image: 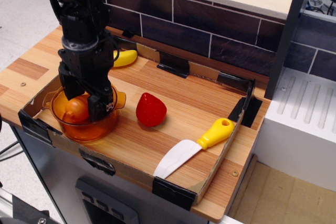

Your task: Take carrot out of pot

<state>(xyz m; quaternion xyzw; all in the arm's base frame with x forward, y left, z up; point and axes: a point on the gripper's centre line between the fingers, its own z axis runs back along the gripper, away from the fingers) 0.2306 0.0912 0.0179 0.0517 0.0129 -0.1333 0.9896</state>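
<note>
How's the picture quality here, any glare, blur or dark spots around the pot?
In the only view, observation.image, light is even and soft. The pot glows see-through, so the carrot shows through it. The black hand is dark with little detail, and its shadow is faint. The strawberry shows a small glint. Edges are slightly soft.

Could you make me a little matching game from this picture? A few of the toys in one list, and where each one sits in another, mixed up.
Things:
1. carrot
2. strawberry
3. banana
4. knife

Places:
A. at the back of the tray, partly hidden behind the robot arm
B. inside the orange pot, between the robot's fingers
C. near the tray's front right, yellow handle pointing away from the white blade
D. on the wood in the middle of the tray, just right of the pot

Pairs: 1-B, 2-D, 3-A, 4-C
</note>
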